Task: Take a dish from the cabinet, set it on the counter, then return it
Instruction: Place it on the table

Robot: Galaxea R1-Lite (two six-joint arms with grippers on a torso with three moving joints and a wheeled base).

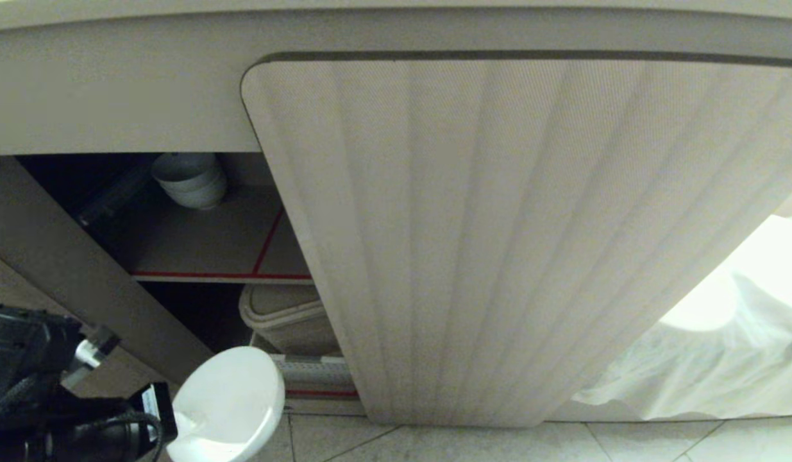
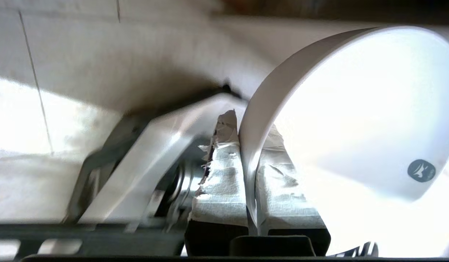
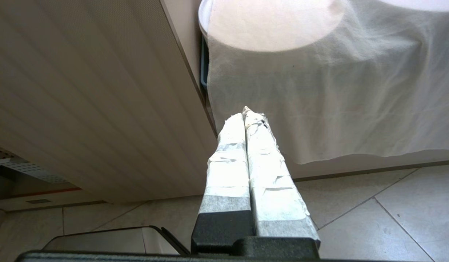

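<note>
Left tool (image 2: 250, 174): at the lower left of the head view, low before the open cabinet bay; taped fingers (image 2: 220, 185) pinched tight on the rim of the white bowl, one pad outside the wall, one inside.
White bowl (image 1: 227, 403): held tilted, mouth turned up and outward, just above the tiled floor (image 1: 530, 443); small dark round logo on the inner wall in the left wrist view; clear of the shelves.
Right tool (image 3: 248, 120): parked low over the floor tiles, taped fingers pressed together, nothing between them; pointing toward the foot of the cabinet and a hanging white cloth (image 3: 319, 102).
Cabinet (image 1: 113, 96): pale beige; left door (image 1: 68, 263) swung open, seen edge-on as a slanted panel; fluted door (image 1: 511, 244) with rounded corners shut, filling the middle of the head view.
Lower bay: a beige lidded container (image 1: 286, 317) on the bottom level, behind and above the held bowl.
Upper shelf (image 1: 210, 247): red-edged, with a red line running front to back; a stack of white bowls (image 1: 190, 179) at its back.
Table (image 1: 396, 6): only its pale front edge visible along the top of the head view.
</note>
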